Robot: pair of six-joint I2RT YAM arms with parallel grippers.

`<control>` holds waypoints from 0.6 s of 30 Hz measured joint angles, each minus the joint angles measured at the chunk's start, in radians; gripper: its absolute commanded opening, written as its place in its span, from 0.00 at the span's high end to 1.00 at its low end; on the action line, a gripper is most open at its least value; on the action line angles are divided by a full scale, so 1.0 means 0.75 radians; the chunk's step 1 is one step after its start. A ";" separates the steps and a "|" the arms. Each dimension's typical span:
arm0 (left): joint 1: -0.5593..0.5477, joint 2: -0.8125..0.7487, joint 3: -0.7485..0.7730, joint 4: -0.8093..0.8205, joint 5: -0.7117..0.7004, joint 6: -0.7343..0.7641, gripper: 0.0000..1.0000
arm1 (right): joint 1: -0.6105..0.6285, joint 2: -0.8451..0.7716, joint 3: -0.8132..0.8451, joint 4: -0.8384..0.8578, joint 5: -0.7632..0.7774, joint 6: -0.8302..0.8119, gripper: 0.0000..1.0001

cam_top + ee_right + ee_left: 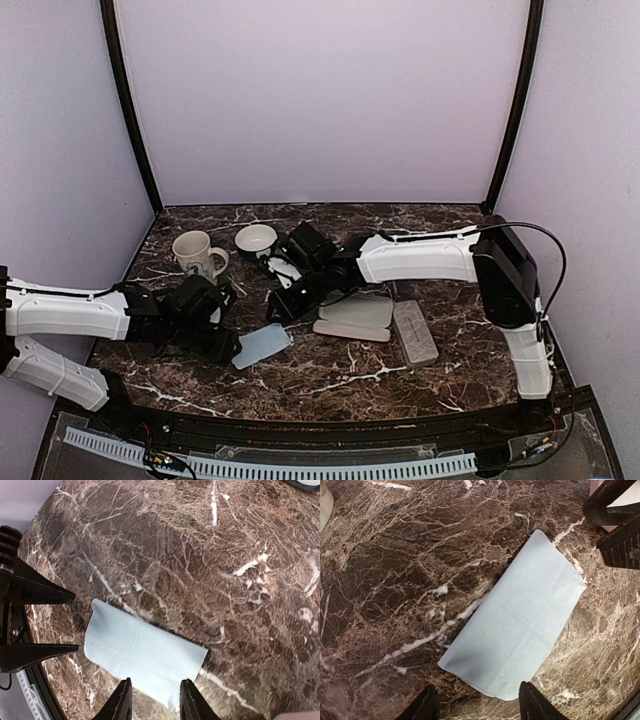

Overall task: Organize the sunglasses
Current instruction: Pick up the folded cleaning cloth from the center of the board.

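Neither pair of sunglasses shows in any view. A folded light-blue cloth (262,345) lies flat on the marble table between my two grippers. My left gripper (225,345) is open at the cloth's near-left end; in the left wrist view its gripper (480,706) has a finger on each side of the cloth's (520,625) edge. My right gripper (285,305) is open at the cloth's far-right end; in the right wrist view its gripper (155,702) straddles the cloth's (140,655) edge. Neither gripper holds anything.
A pink case (355,315) lies right of the cloth, and a grey case (415,330) lies beside it. A cream mug (200,252) and a white bowl (256,240) stand at the back left. The table's (330,385) front edge is near.
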 measured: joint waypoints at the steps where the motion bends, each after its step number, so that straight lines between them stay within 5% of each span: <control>1: 0.017 0.000 -0.010 0.014 0.011 -0.003 0.43 | -0.005 0.013 0.010 0.003 -0.002 -0.004 0.66; 18: 0.162 0.085 -0.078 0.199 0.107 0.004 0.43 | -0.060 0.165 0.055 0.006 -0.052 -0.051 0.65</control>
